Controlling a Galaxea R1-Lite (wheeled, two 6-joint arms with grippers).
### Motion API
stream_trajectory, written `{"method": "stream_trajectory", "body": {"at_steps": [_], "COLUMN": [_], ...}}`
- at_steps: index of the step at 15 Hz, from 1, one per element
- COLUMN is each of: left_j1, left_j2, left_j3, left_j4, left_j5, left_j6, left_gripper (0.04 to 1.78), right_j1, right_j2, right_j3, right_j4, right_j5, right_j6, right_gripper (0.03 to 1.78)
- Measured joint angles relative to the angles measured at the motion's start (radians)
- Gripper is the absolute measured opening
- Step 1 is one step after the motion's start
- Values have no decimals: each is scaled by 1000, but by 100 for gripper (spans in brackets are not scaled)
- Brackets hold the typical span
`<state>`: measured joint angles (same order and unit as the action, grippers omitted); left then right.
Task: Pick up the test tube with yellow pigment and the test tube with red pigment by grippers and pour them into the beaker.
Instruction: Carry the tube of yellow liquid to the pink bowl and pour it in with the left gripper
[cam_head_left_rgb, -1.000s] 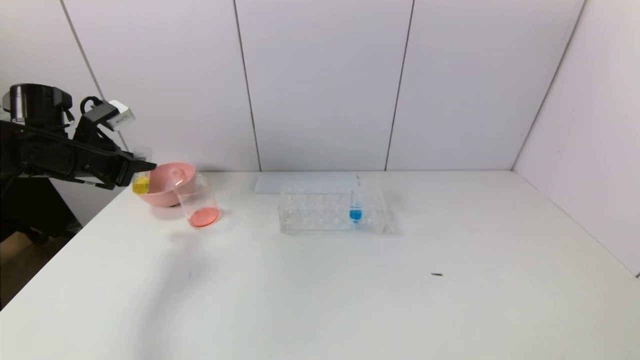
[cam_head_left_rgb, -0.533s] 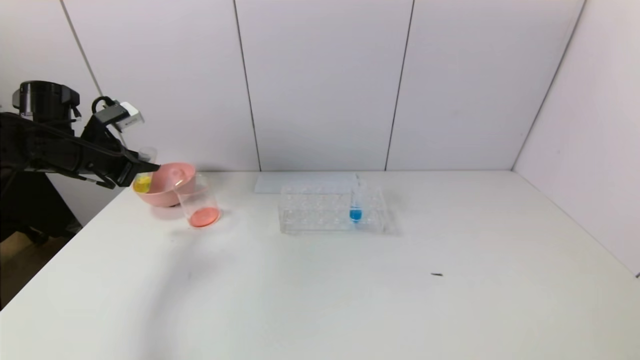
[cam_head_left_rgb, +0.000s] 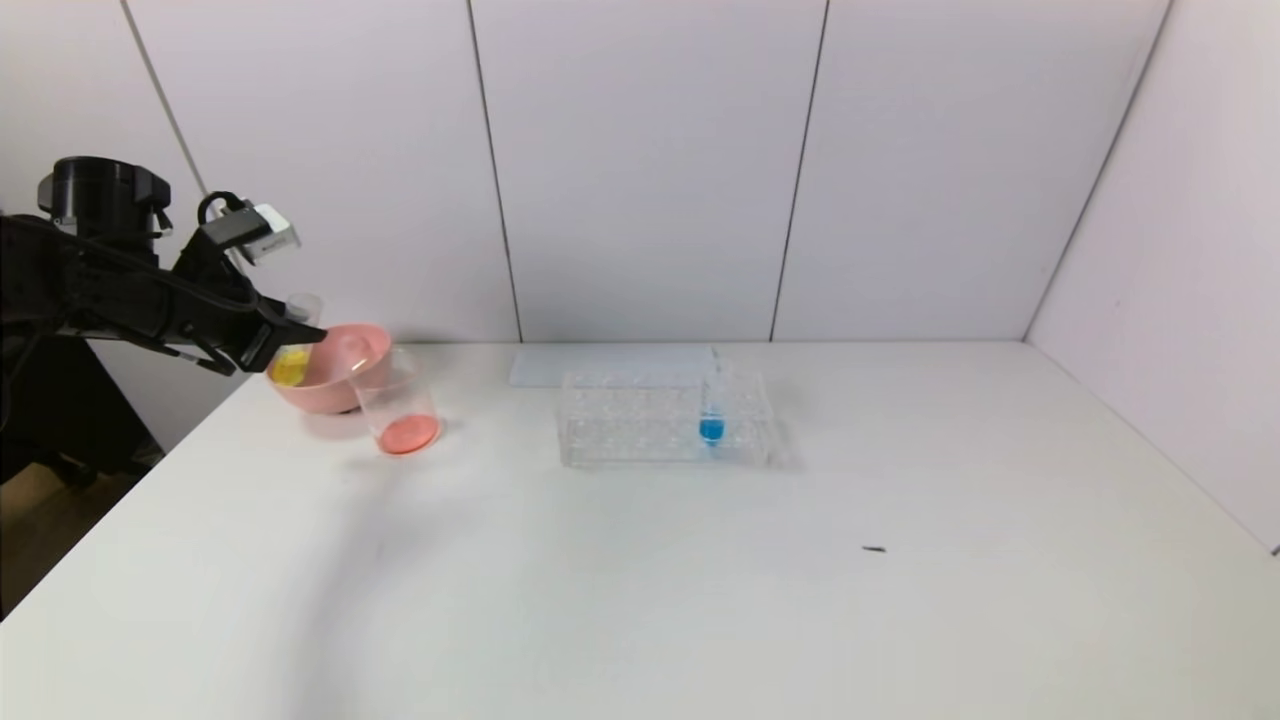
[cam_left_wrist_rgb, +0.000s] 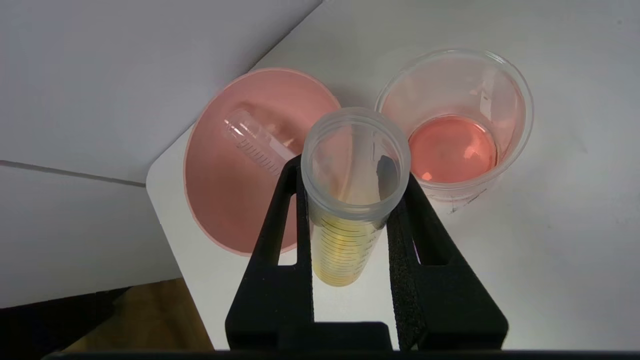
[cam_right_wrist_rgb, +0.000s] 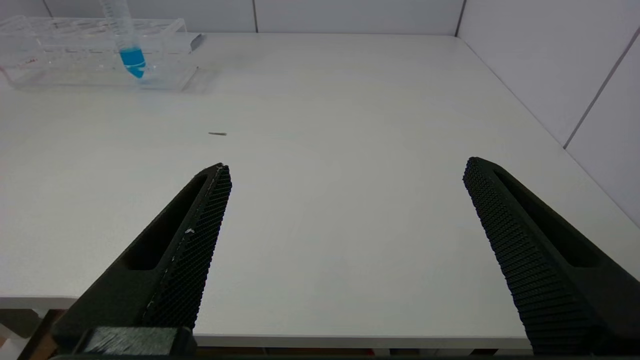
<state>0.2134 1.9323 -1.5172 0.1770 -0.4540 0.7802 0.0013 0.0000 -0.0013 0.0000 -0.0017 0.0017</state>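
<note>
Left wrist view: left gripper (cam_left_wrist_rgb: 350, 200) fingers squeeze the yellow test tube (cam_left_wrist_rgb: 350, 200), not poured yet. Red already sits in the beaker (cam_left_wrist_rgb: 454, 122). Right gripper (cam_right_wrist_rgb: 345, 175) fingers wide apart.

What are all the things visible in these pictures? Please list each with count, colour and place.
test tube with yellow pigment: 1, clear, yellow liquid, held above table's far left corner
empty test tube: 1, clear, lying in pink bowl
pink bowl: 1, far left of table
beaker: 1, clear, red liquid, beside bowl
tube rack: 1, clear, table centre back
test tube with blue liquid: 1, in rack
table: 1, white
left gripper: 1, black, gripping yellow tube
right gripper: 1, black, open, near table's front edge
</note>
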Motion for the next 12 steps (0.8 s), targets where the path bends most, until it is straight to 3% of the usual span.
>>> {"method": "stream_trajectory", "body": {"at_steps": [3, 7, 12], "left_j1": [-4, -5, -4], "left_j2": [-2, 17, 37], "left_j3": [-36, -158, -199], "left_j4": [79, 306, 339], "left_j5": [0, 2, 9], "left_j6": [51, 175, 215], "left_gripper": [44, 44, 44], "right_j1": [0, 0, 0], "right_j2": [0, 0, 0], "right_j3": [0, 0, 0], "right_j4": [0, 0, 0], "right_j5": [0, 0, 0], "right_j6": [0, 0, 0], "right_gripper": [170, 170, 170]}}
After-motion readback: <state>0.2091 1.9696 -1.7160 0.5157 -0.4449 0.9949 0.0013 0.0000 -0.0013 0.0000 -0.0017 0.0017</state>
